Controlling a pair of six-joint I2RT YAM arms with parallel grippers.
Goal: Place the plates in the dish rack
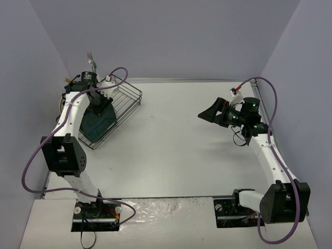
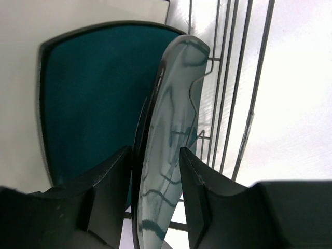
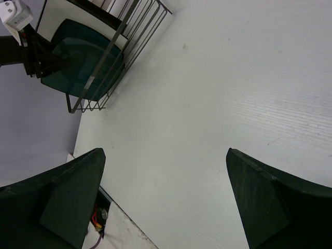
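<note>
The black wire dish rack (image 1: 124, 98) sits at the far left of the table, also in the right wrist view (image 3: 129, 36). My left gripper (image 1: 98, 104) is over its near end, opening around a dark teal rounded-square plate (image 2: 168, 129) on edge between the fingers (image 2: 111, 181). A second dark teal plate (image 2: 93, 88) stands just behind it. Both show as one dark teal mass from above (image 1: 96, 127) and in the right wrist view (image 3: 83, 62). My right gripper (image 1: 210, 113) is open and empty, raised over the right of the table. A white plate shows behind the teal ones.
A fork (image 1: 91, 58) sticks up at the rack's far corner behind the left arm. Grey walls close the table on the left, back and right. The rack's wire bars (image 2: 244, 104) run close to the right of the plate between my left fingers.
</note>
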